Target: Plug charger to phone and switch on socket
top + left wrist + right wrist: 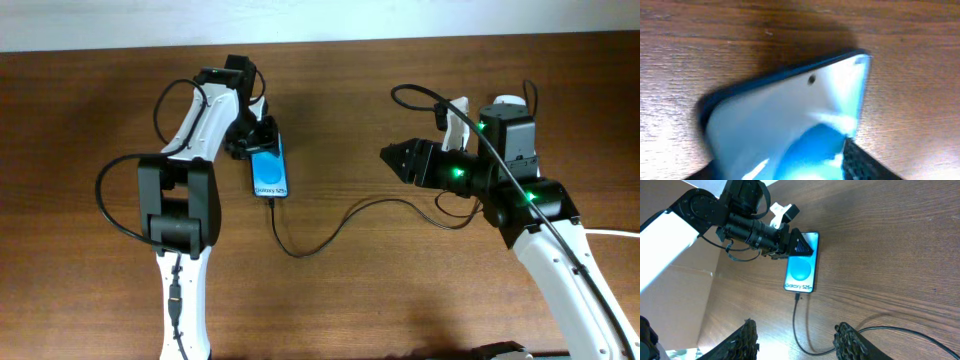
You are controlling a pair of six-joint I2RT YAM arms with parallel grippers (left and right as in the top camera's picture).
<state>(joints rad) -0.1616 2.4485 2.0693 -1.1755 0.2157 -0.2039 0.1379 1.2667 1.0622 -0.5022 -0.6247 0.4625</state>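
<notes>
The phone (270,175) lies on the wooden table with its blue screen up; it also shows in the right wrist view (801,270) and fills the left wrist view (780,115). My left gripper (258,140) (799,245) (790,167) sits at the phone's far end, fingers at its sides. The charger (300,250) (887,328), a thin black cable, has its tip at the phone's near edge and curves right toward my right arm. My right gripper (388,157) (795,330) is open and empty, above the table right of the phone. The socket (457,115) is mostly hidden behind my right arm.
A thick white cord (610,232) runs off the right edge. A pale surface borders the table's far side (320,20). The left arm's black cable (115,200) loops at the left.
</notes>
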